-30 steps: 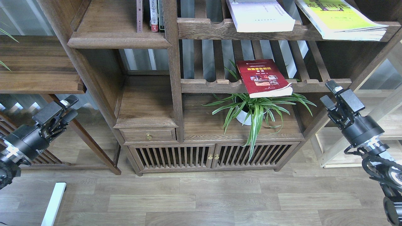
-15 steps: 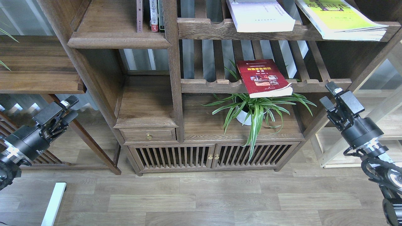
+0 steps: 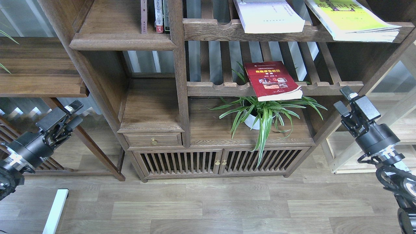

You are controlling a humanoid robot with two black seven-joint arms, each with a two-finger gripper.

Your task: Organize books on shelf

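Note:
Three books lie flat on slatted shelves of the dark bookcase. The red book juts over the middle rail, above a plant. Higher up lie the pale lavender-white book and the yellow-green book, whose corner overhangs the rail. The solid shelf with a rounded front edge is at upper left and carries narrow upright books. My left gripper hangs open low at the left, far from the books. My right gripper is open beside the bookcase's right post, a little right of and below the red book. Both are empty.
A spider plant in a white pot stands under the red book, leaves spilling forward. A lower solid ledge sits above a small drawer. A dark side table is at left, and a pale wood rack at right.
Both grippers have barely moved. The books have not moved.

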